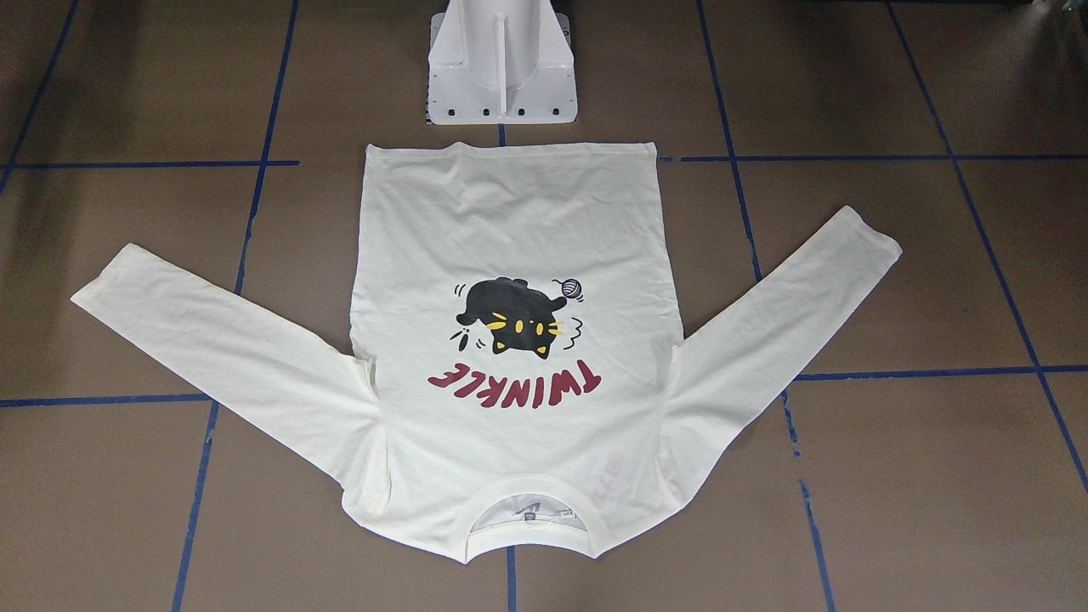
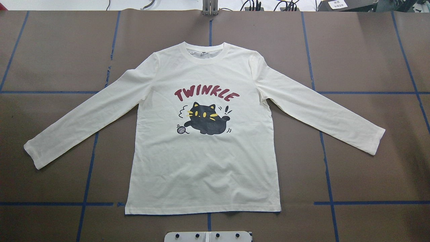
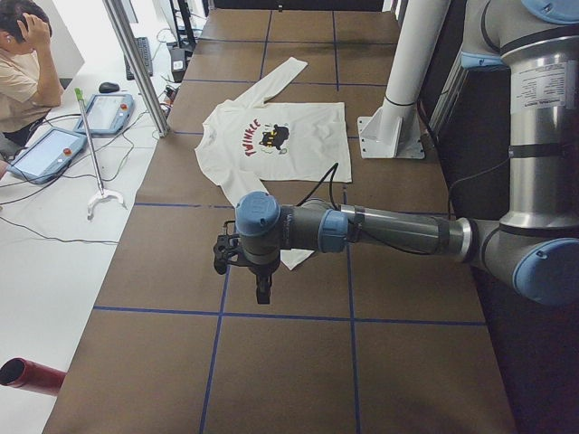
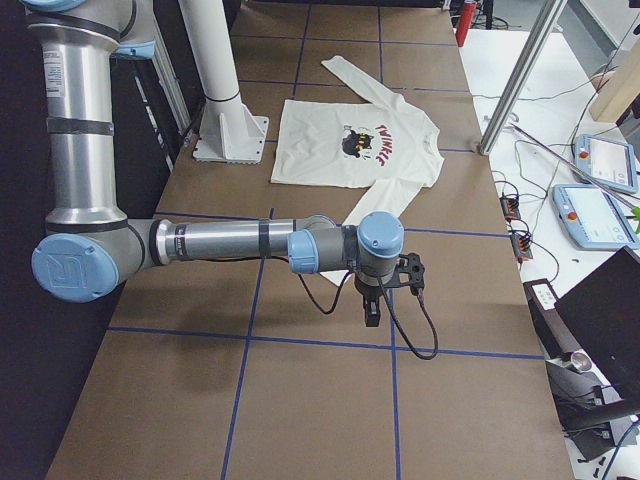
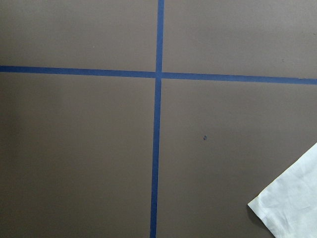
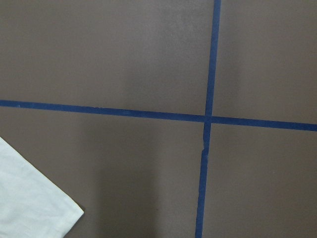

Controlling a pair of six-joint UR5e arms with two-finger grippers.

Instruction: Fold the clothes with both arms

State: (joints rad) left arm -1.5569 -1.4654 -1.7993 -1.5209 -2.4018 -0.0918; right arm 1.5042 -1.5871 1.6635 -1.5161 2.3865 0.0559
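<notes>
The cream-white shirt lies flat on the brown table, print side up with the black cat and "TWINKLE", both sleeves spread out and angled toward the robot. The left arm reaches out over the table, and its gripper hangs just past the left sleeve's cuff. On the other side the right gripper hangs beyond the right sleeve's cuff. Each gripper shows in a side view only, so I cannot tell whether it is open or shut. Neither touches the shirt.
The white pedestal base stands just behind the shirt's hem. Blue tape lines grid the table. A seated person, teach pendants and a metal post are beyond the table's far edge.
</notes>
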